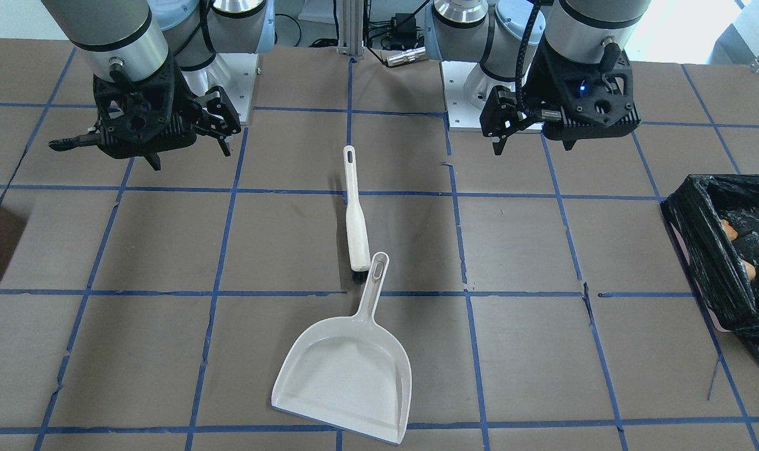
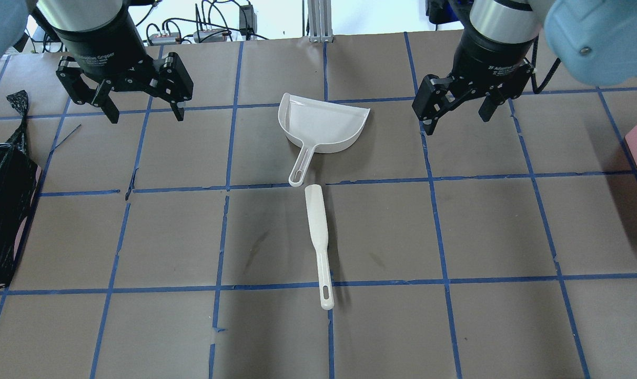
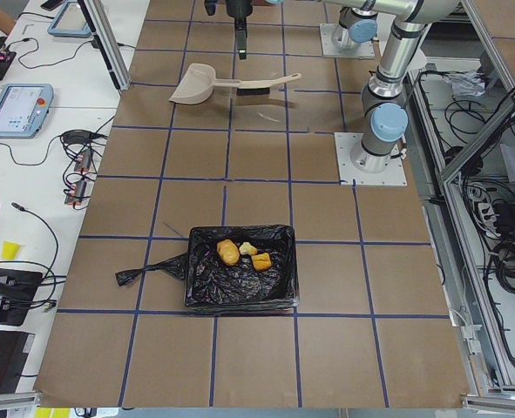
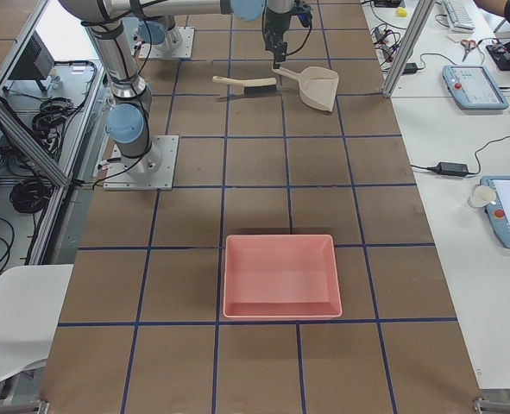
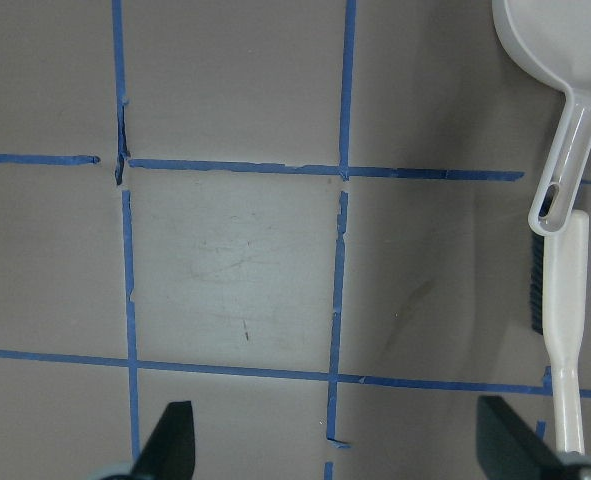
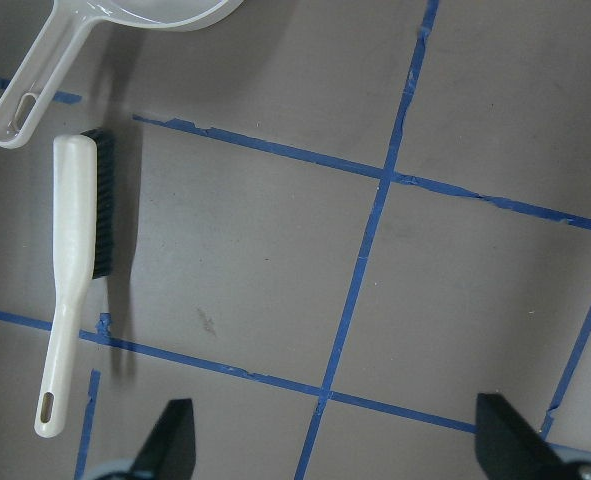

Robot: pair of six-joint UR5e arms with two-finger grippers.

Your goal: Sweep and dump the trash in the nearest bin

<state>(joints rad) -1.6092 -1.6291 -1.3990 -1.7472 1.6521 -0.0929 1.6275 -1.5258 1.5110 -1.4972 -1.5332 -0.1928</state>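
Observation:
The trash lies inside the bin (image 3: 206, 279): a tan oval (image 3: 227, 252), a pale bit (image 3: 247, 249) and a golden-brown chunk (image 3: 261, 260). The bin (image 2: 5, 210) is lined with black plastic and stands at the table's left end. My left gripper (image 2: 145, 116) hangs open and empty above the far left of the table, well away from the bin. My right gripper (image 2: 456, 122) hangs open and empty at the far right. Both wrist views show spread fingertips over the table: the left gripper (image 5: 335, 445) and the right gripper (image 6: 335, 445).
A white dustpan (image 2: 323, 123) lies empty at mid-table, its handle pointing toward a white brush (image 2: 318, 231) that lies just in front of it. A pink tray (image 4: 280, 276) sits at the table's right end. Blue tape lines grid the brown table.

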